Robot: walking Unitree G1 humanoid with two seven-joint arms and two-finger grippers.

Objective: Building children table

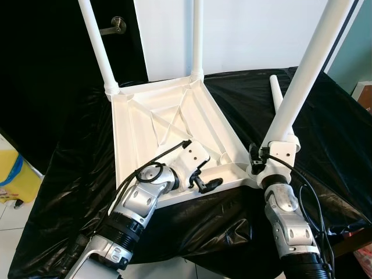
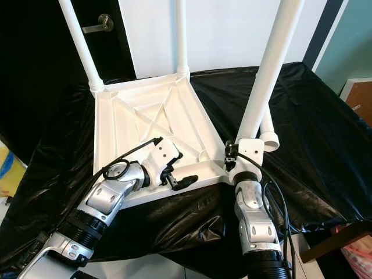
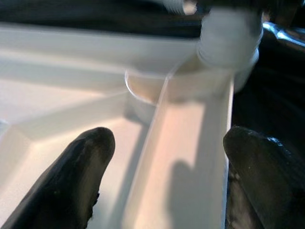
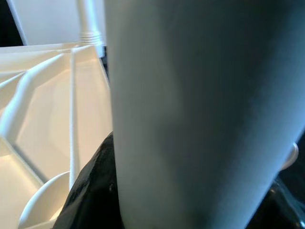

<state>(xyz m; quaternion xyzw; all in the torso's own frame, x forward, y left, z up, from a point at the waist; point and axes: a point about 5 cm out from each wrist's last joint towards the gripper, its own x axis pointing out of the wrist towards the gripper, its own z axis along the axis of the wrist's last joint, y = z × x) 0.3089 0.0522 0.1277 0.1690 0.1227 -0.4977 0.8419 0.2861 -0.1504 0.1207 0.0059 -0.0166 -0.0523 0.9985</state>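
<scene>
The top (image 1: 168,125) lies upside down on a black sheet (image 1: 325,128), ribs up. Two legs already stand in its far corners: one (image 1: 96,43) at 11 o'clock and one (image 1: 197,38) at 12. A third leg (image 1: 305,72) is clamped in the right gripper (image 1: 273,152), jaws closed round its lower end. Its long axis runs from that grip up toward 1 o'clock, about upright. A spare leg (image 1: 277,96) lies flat on the sheet behind it.

The socket (image 2: 204,156) sits in the top's near right corner, right at the held leg's foot. In the left wrist view the foot (image 3: 230,38) sits in the socket.

The left gripper (image 1: 204,181) is at the near edge of the top, at 6 o'clock, jaws apart and straddling a rib and the rim, fingers (image 3: 71,181) to either side. It looks set to steady the top.

The next move seems to turn on this: the leg is already upright at the socket and only needs to be fastened there. The right arm holds it.
</scene>
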